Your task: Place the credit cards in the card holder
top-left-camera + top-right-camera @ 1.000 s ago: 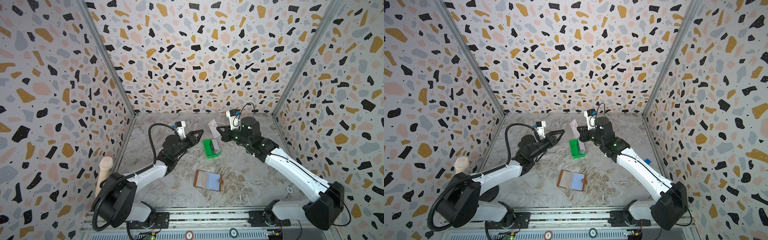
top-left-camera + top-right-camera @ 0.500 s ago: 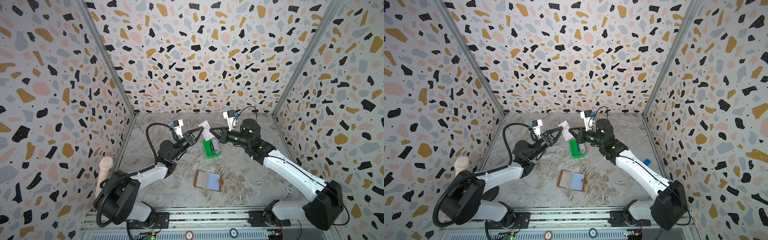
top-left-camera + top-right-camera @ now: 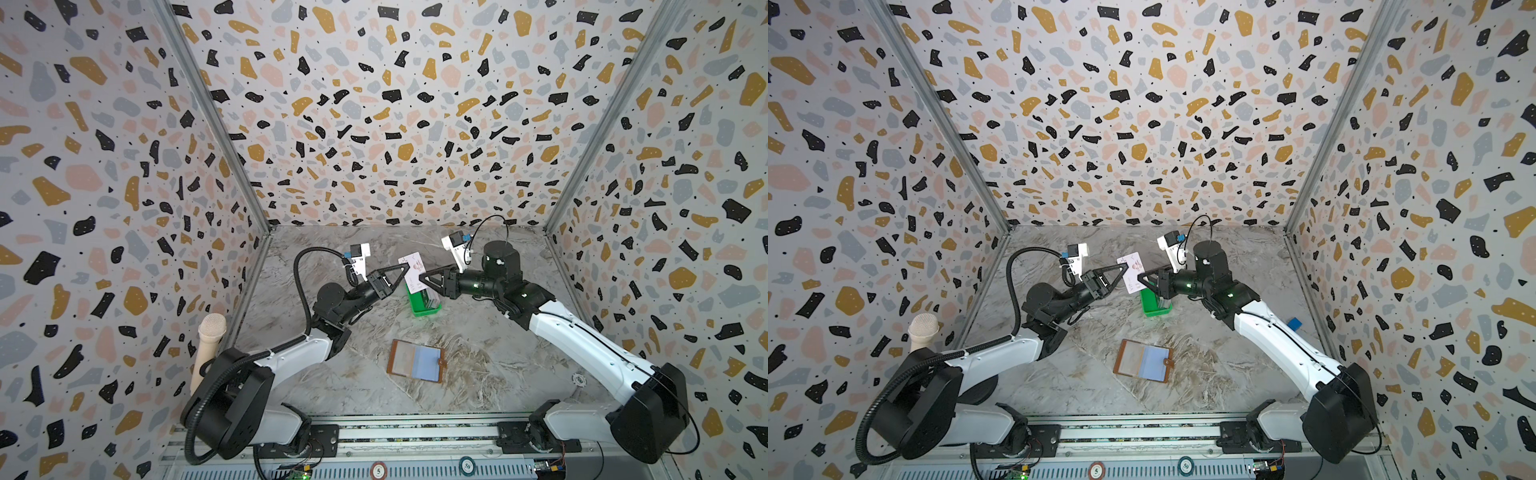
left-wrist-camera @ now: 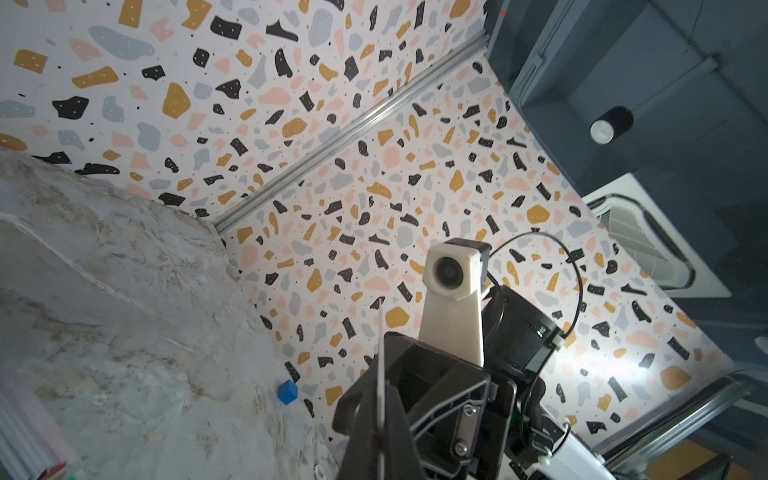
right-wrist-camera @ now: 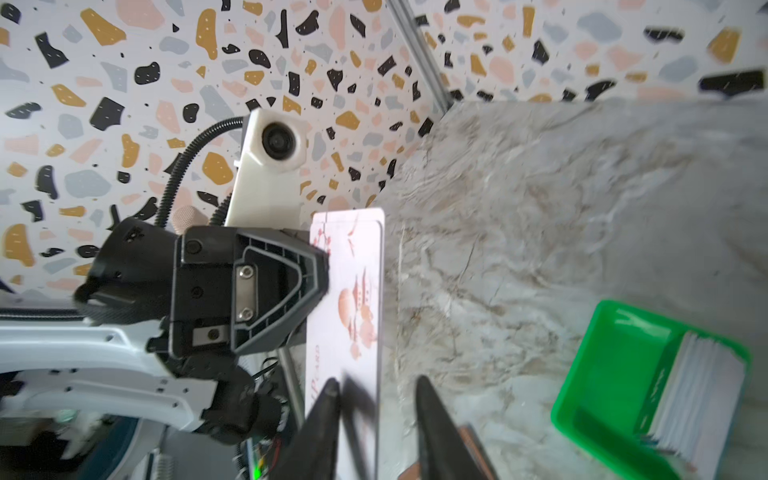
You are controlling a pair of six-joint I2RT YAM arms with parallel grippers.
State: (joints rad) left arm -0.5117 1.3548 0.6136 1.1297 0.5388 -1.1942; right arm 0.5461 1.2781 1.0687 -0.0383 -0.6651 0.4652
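A white card with pink flowers (image 3: 412,269) (image 3: 1134,271) (image 5: 353,291) hangs in the air above the green tray (image 3: 417,305) (image 5: 611,357). My left gripper (image 3: 403,270) (image 3: 1124,268) (image 4: 380,449) is shut on its edge, and the card shows edge-on (image 4: 380,365) in the left wrist view. My right gripper (image 3: 422,277) (image 3: 1143,279) (image 5: 379,411) faces it, open, its fingers standing either side of the card's other end. More credit cards (image 3: 432,296) (image 5: 702,399) stand in the tray. The brown card holder (image 3: 416,360) (image 3: 1144,360) lies open on the table, nearer the front.
A small blue cube (image 3: 1295,323) (image 4: 287,392) lies by the right wall. A beige foam-tipped stick (image 3: 208,345) leans at the left wall. Speckled walls close the marble table on three sides.
The right gripper swung the card leftward to meet the left gripper. The left gripper reached in and shut on it; the right gripper's fingers have opened.
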